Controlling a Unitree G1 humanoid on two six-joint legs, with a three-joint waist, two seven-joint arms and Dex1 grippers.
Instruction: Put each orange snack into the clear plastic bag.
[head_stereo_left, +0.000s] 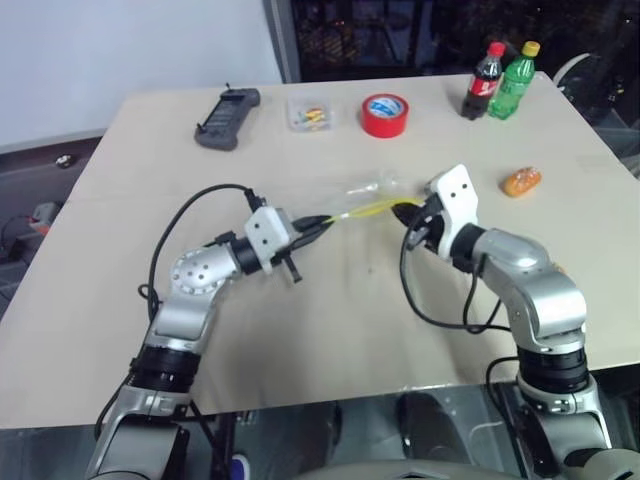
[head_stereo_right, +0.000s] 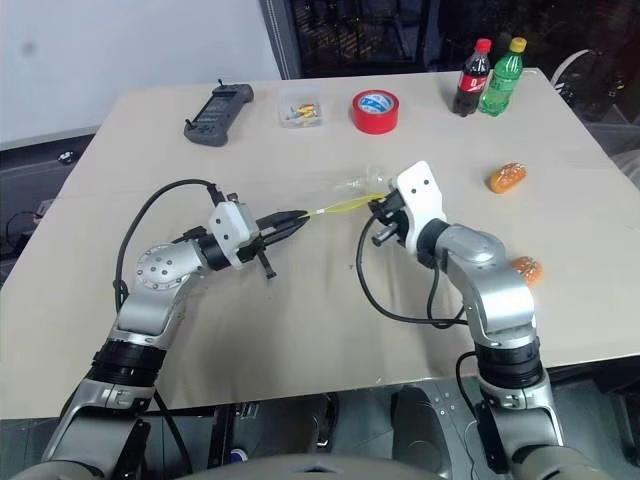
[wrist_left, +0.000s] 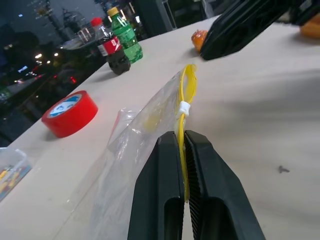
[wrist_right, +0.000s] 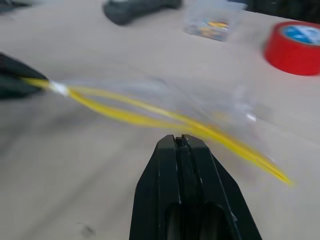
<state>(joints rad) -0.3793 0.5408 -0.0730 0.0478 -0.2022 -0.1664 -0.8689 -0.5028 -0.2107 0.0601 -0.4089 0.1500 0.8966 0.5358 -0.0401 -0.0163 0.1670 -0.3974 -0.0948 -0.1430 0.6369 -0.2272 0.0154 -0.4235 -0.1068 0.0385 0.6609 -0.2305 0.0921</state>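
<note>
Two orange snacks lie on the table: one at about 3 o'clock toward the table's right edge, the other nearer the front, at roughly 4 o'clock, partly behind the right forearm. Neither is in the clear plastic bag, which hangs above the middle of the table, its yellow seal strip stretched between the two arms. In the left wrist view the left tool has its black fingers pressed together on that strip, pinching one end of it, with the crinkly film spilling off to one side. The right tool sits at the 3 o'clock side of the bag with its fingers pressed flat together; in its wrist view the strip runs across just beyond the tips, and a grip on it cannot be made out. Farther out, along the far edge of the table from 11 to 1 o'clock, stand a dark handheld controller, a small clear box of coloured bits, a red tape roll, a cola bottle and, touching it, a green bottle.
</note>
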